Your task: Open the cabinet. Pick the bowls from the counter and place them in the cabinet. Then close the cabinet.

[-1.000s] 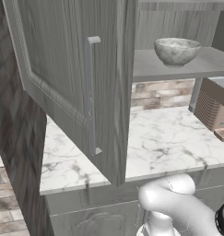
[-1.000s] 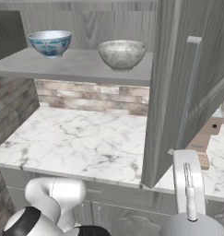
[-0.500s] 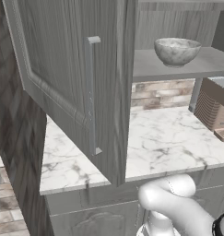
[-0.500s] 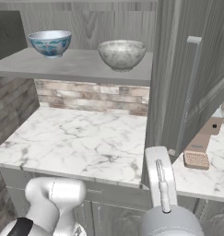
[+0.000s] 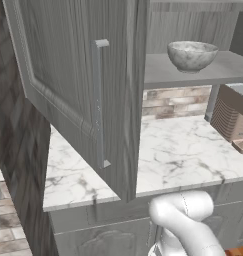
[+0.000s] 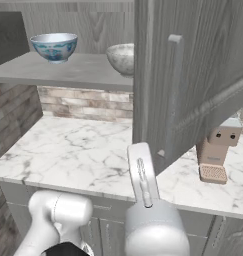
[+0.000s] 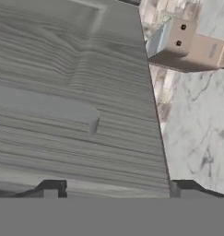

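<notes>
The cabinet stands with both doors swung out. In the left base view its left door fills the upper left of the frame, its long axis vertical, with the slim bar handle running straight up and down near the door's free edge. In the right base view the right door takes the upper right of the frame, again upright, its handle vertical.

On the shelf in the upper left of the right base view sit both bowls, upright with rims up: the light blue bowl to the left and the speckled stone-like bowl to its right, partly hidden by the door edge. The left base view shows the stone-like bowl at the upper right.

The marble counter stretches across the middle of both base views, below the shelf.

In the hand view the gripper has its two dark tips at the bottom edge, spread wide apart with the door's edge between them, facing the wood-grain door face.
</notes>
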You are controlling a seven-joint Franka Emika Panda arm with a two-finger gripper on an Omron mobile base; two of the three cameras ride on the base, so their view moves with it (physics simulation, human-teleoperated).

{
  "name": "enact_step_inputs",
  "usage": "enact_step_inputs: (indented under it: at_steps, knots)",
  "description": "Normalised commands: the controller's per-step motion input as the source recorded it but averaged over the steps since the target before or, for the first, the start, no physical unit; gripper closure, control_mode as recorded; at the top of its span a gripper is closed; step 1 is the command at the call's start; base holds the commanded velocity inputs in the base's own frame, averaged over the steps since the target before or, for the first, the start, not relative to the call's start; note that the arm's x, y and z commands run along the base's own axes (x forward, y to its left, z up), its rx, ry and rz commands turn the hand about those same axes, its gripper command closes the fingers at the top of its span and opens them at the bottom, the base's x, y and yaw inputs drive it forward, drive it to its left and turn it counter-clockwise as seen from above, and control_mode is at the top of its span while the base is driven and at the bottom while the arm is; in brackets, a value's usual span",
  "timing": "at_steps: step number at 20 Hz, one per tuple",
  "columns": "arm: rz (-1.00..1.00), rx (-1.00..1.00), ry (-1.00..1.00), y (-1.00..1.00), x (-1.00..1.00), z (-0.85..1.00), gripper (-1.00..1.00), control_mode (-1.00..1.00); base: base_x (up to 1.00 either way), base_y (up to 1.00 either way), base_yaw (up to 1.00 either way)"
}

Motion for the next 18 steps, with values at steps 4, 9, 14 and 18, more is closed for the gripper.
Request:
enact_step_inputs:
  at_steps: [4, 9, 14, 18]
  knots:
    - [0.14, 0.15, -0.07, 0.0, 1.0, 0.0, -1.0, -1.0, 0.0, 0.0, 0.0]
    - [0.13, 0.15, -0.17, 0.0, 1.0, 0.0, -1.0, -1.0, 0.0, 0.0, 0.0]
    - [0.12, 0.16, -0.25, -0.01, 1.0, 0.0, -1.0, -1.0, 0.0, 0.0, 0.0]
    - [0.12, 0.13, -0.25, 0.04, 1.0, -0.01, -1.0, -1.0, 0.0, 0.0, 0.0]
